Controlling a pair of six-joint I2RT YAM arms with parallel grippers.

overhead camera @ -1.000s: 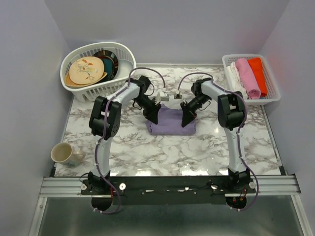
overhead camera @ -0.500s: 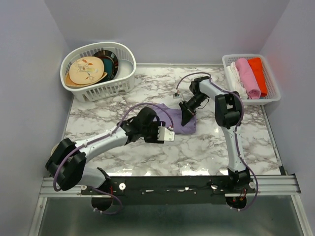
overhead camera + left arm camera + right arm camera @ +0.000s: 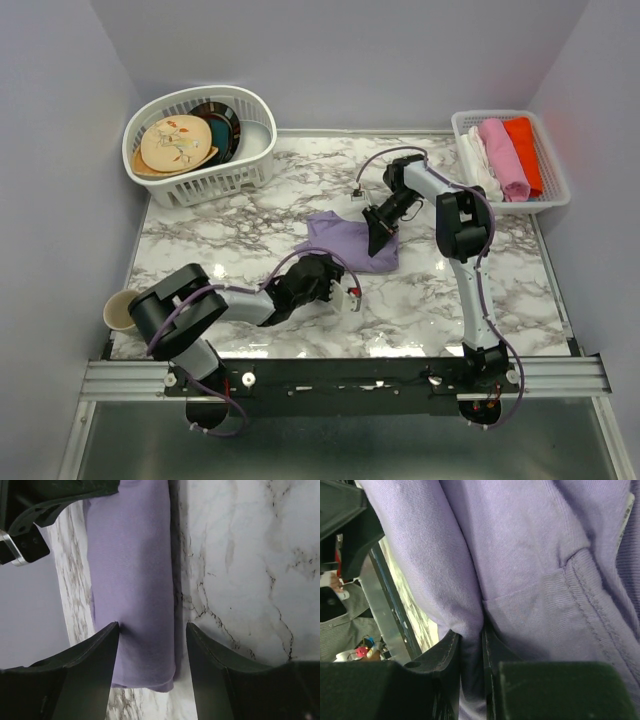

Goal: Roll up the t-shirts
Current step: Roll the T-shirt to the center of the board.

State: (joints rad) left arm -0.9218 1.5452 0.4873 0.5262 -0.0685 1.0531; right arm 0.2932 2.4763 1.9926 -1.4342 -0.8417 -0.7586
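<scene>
The lavender t-shirt (image 3: pixel 345 240) lies partly rolled in the middle of the marble table. My right gripper (image 3: pixel 381 236) is shut on a fold at its right end; in the right wrist view the jaws (image 3: pixel 471 635) pinch lavender cloth (image 3: pixel 520 555). My left gripper (image 3: pixel 338 276) is low at the shirt's near edge and is open. In the left wrist view its fingers (image 3: pixel 80 675) stand apart over the end of the shirt roll (image 3: pixel 135 580), gripping nothing.
A white basket (image 3: pixel 245 165) with round patterned plates stands at the back left. A white basket (image 3: pixel 555 170) of rolled pink, orange and white cloths stands at the back right. A mug (image 3: pixel 125 312) sits at the near left.
My left gripper has let go of the shirt's left end and the elbow has swung to the near left. The shirt's left part has spread out. The right gripper has stayed shut on it.
</scene>
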